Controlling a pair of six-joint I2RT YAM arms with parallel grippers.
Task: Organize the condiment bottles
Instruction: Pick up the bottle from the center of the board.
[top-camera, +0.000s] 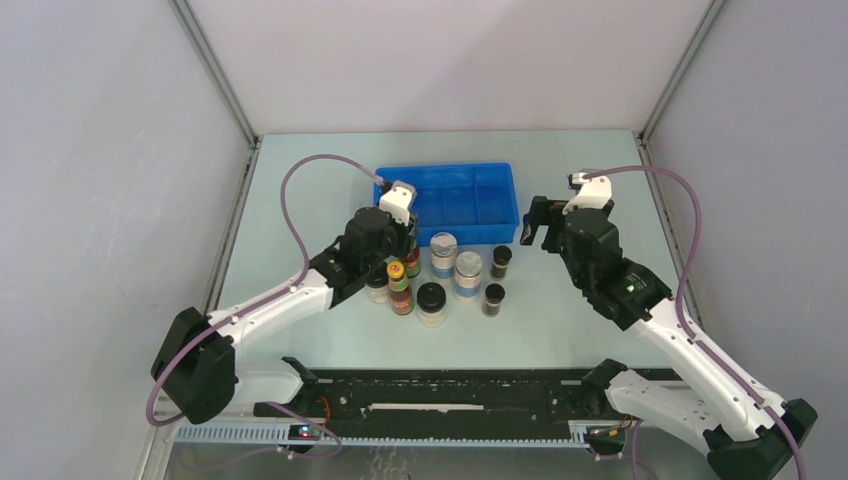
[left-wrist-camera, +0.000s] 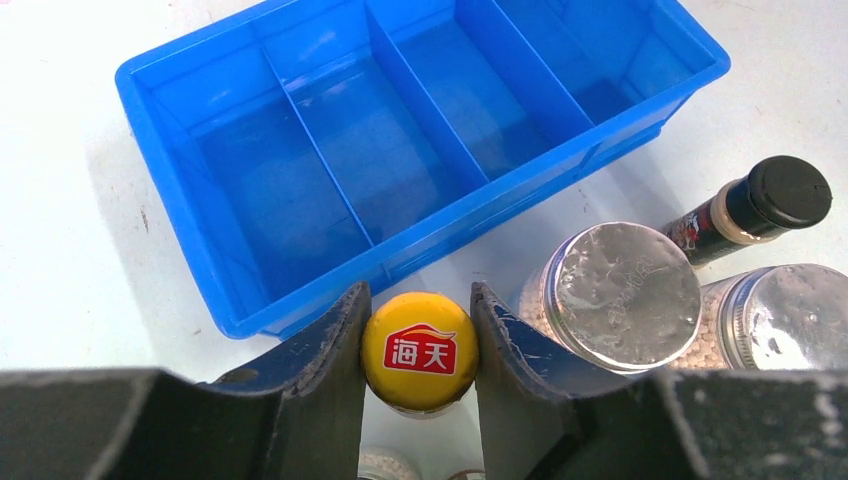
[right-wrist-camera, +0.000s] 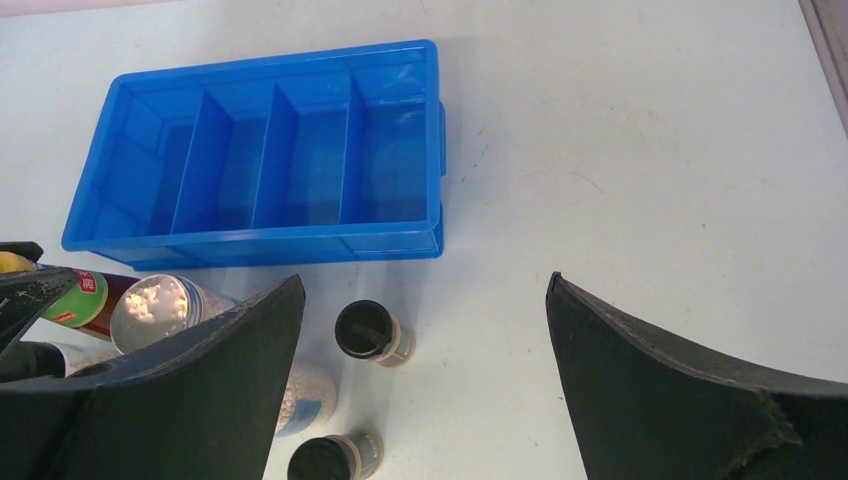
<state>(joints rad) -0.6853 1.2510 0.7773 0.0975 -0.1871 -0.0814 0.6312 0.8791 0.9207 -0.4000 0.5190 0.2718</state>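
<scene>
My left gripper (left-wrist-camera: 419, 338) is shut on the yellow cap of a tall red-labelled bottle (left-wrist-camera: 419, 352) standing just in front of the blue tray (left-wrist-camera: 180, 75). From above, the left gripper (top-camera: 408, 248) hangs over that bottle. The second red-labelled bottle (top-camera: 399, 287) stands nearer. Two silver-lidded jars (top-camera: 443, 252) (top-camera: 468, 273), two black-lidded pale jars (top-camera: 431, 303) (top-camera: 377, 288) and two tiny dark vials (top-camera: 501, 260) (top-camera: 493, 298) stand clustered on the table. My right gripper (top-camera: 533, 226) (right-wrist-camera: 425, 285) is open and holds nothing, above the table to the right of the vials (right-wrist-camera: 368, 332) (right-wrist-camera: 330, 458).
The blue tray (top-camera: 500, 170) has four compartments, all without bottles, and lies behind the cluster. Grey walls enclose the table on the left, right and back. The silver-lidded jars (left-wrist-camera: 625, 292) (left-wrist-camera: 790, 318) stand close to the right of the left fingers.
</scene>
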